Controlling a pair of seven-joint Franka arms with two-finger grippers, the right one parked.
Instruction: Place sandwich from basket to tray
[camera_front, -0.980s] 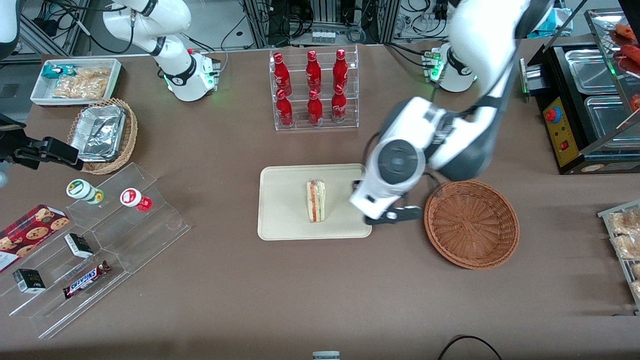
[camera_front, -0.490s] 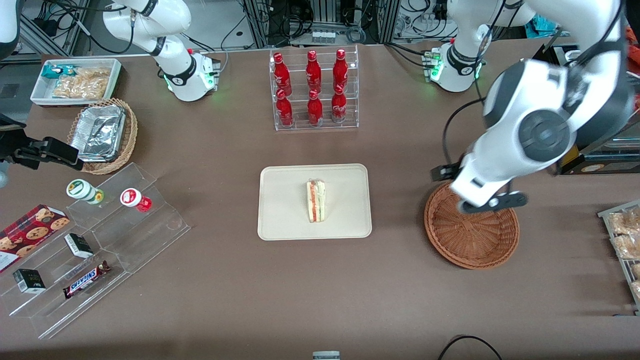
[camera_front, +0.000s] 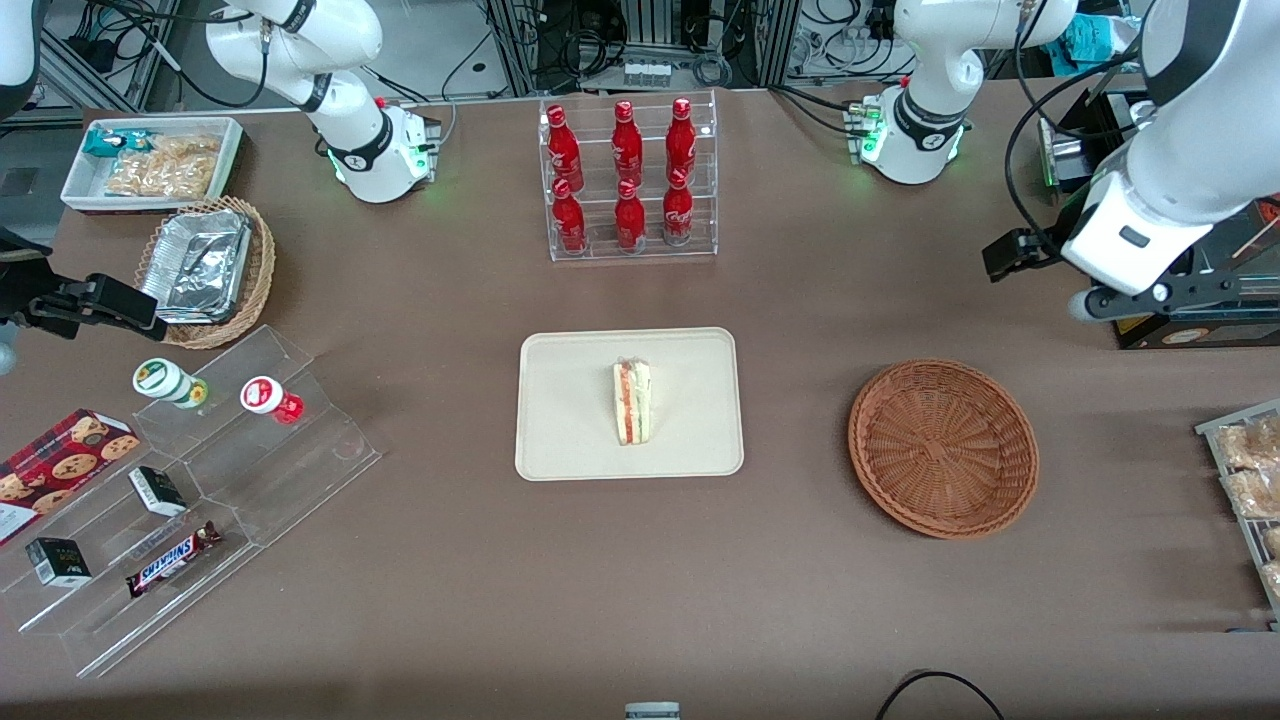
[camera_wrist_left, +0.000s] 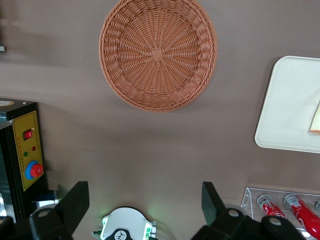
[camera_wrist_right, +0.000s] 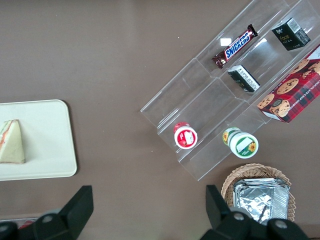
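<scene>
1. The sandwich (camera_front: 632, 402) is seen lying on the tray (camera_front: 570, 440), near the tray's middle, with its red and green filling layers facing up toward the front camera.
2. In the right wrist view, the sandwich (camera_wrist_right: 11, 142) is shown as a triangular wedge resting on the tray (camera_wrist_right: 50, 150), clear of the rim.
3. The tray is placed on the brown table (camera_front: 640, 600), nearer to the front camera than the clear rack of red bottles (camera_front: 628, 175).
4. The basket (camera_front: 943, 448) is found beside the tray, toward the working arm's end of the table; nothing is held in it, and its woven bottom is fully shown in the left wrist view (camera_wrist_left: 157, 52).
5. The gripper (camera_front: 1085, 300) is held high above the table, well apart from the basket and farther from the front camera than it, close to the black appliance (camera_front: 1130, 270) with a red button.
6. In the left wrist view the fingers (camera_wrist_left: 75, 205) of the gripper (camera_wrist_left: 142, 202) are seen spread wide apart, with nothing between them.
7. Only one edge of the tray (camera_wrist_left: 285, 110) and a sliver of the sandwich (camera_wrist_left: 316, 120) are caught in that wrist view.
</scene>
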